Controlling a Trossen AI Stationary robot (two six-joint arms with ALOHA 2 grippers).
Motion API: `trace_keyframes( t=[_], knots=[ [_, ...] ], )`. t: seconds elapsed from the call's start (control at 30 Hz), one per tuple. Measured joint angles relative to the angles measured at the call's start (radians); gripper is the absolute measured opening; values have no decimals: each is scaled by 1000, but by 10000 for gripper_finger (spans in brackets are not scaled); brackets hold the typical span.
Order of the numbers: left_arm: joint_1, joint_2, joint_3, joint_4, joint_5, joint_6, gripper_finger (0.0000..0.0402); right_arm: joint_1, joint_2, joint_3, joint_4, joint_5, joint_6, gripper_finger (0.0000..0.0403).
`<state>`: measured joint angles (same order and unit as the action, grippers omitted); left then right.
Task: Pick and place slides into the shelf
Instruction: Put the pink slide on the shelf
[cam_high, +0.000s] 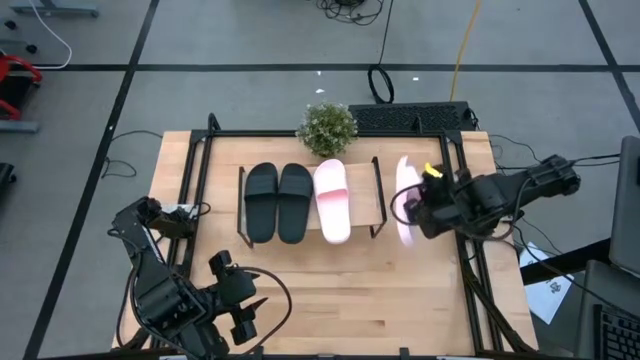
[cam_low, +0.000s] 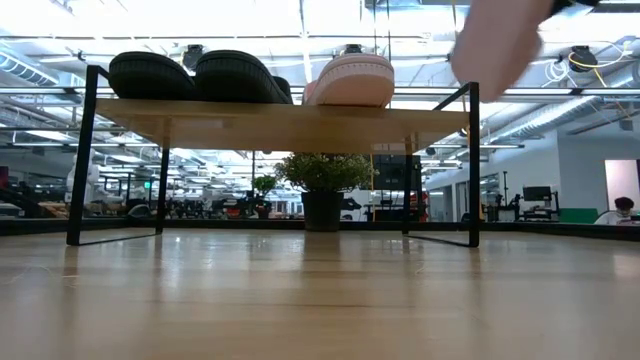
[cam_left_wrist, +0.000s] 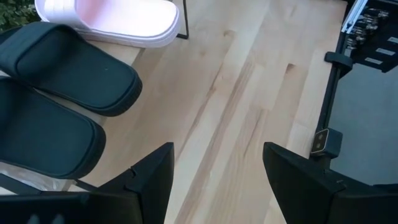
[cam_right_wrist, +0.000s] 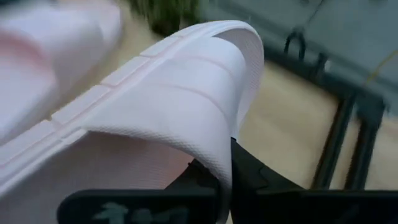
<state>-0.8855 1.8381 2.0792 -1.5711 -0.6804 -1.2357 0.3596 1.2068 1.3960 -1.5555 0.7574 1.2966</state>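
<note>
The left gripper (cam_high: 243, 303) waits at the near edge of the table (cam_high: 330, 290). Its fingers (cam_left_wrist: 152, 177) are spread and hold nothing. It is well away from the work, so it does not get in the way.

Farther back stands the shelf (cam_high: 365, 215). Three slides already sit on it, side by side. The two black slides (cam_high: 278, 202) are on the left part and one pink slide (cam_high: 333, 199) is next to them. The spot at the right end of the shelf looks bare, so I think it is saved for the last one.

That last pink slide (cam_high: 407, 200) is in the air, just beside the shelf's right end and higher than the board. The right gripper (cam_high: 424, 208) is pinching its strap tight, so the slide hangs on its side and cannot drop. It looks ready to go over the side rail and down into the bare spot.

Behind the shelf is a small plant (cam_high: 327, 128).
</note>
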Motion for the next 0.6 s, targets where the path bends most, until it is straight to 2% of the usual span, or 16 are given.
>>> trace_keyframes(
  t=[0.1, 0.27, 0.33, 0.43, 0.6],
  knots=[
    [5, 0, 0, 0, -2, 0, 243, -23, 0, 16, 153, 87, -132, 0],
    [25, 0, 0, 0, -5, 1, 243, -90, 20, 17, 563, 103, -590, 0],
    [33, 0, 0, 0, -5, 1, 243, -126, 35, 18, 660, 105, -740, 0],
    [42, 0, 0, 0, -3, -1, 243, -189, 58, 18, 728, 86, -867, 0],
    [52, 0, 0, 0, -1, -14, 243, -273, 111, 18, 707, -18, -904, 0]
  ],
)
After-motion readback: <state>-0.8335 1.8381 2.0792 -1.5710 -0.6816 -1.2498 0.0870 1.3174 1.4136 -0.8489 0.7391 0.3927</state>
